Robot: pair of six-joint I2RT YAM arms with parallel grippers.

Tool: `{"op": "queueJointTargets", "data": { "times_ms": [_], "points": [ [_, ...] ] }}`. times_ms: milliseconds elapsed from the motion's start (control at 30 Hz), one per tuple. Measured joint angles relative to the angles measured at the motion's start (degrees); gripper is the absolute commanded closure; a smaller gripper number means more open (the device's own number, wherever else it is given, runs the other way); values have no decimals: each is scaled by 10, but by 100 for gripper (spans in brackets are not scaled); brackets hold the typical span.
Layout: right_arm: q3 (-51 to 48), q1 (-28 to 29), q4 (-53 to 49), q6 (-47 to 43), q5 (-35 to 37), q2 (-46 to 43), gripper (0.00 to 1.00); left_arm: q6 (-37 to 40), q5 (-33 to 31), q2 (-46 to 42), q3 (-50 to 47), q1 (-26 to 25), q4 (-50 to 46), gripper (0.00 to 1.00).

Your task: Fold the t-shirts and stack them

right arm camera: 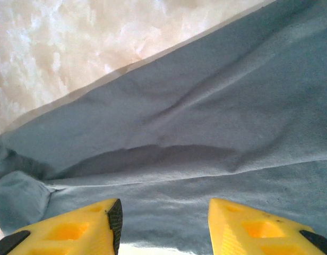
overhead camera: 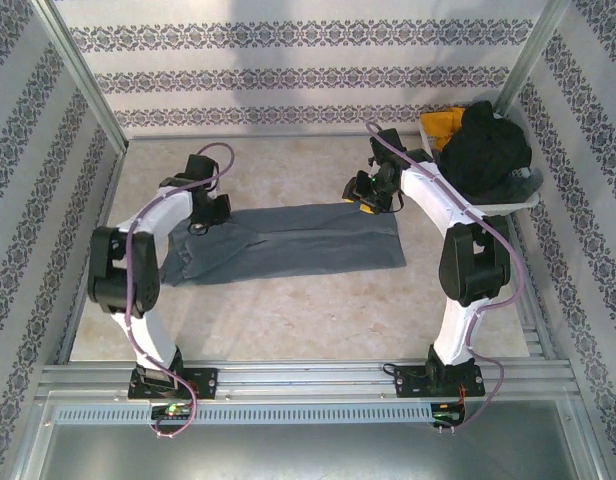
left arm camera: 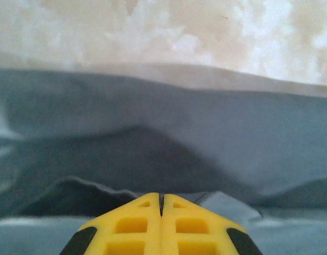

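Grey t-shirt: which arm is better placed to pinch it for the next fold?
Right, likely: the right pincer is open over the grey t-shirt near its edge, while the left pincer is shut and must reopen first.

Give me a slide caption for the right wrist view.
Right hand open above the grey shirt, pale table beyond.

T-shirt (overhead camera: 288,245): grey cloth, matt, fine knit, soft creases. Table (overhead camera: 288,320): pale mottled stone-look top, smooth, low sheen. Right gripper (right arm camera: 164,226) fingers (right arm camera: 73,234): yellow plastic, matt. Frame rail (overhead camera: 308,372), bottom of the top view: bare metal, dull shine.
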Motion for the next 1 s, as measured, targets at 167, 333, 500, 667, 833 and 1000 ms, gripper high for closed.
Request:
{"op": "queueJointTargets", "data": {
  "times_ms": [167,333,500,667,833,1000],
  "points": [
    [-14,-1,5,0,-2,-10,53,-99,37,-76,-64,-37,-15,100],
    [-48,-1,15,0,-10,-36,53,-200,58,-93,-101,-105,-15,100],
    [-81,-2,24,0,-16,-51,53,-288,49,-103,-131,-157,-14,100],
    [-99,-9,26,0,-20,-61,53,-355,31,-107,-141,-198,-12,82],
    [-107,-12,30,0,-22,-68,53,-389,36,-117,-156,-214,-16,55],
    [-115,-12,31,0,-26,-70,52,-361,6,-143,-127,-188,-53,59]
  ]
}}
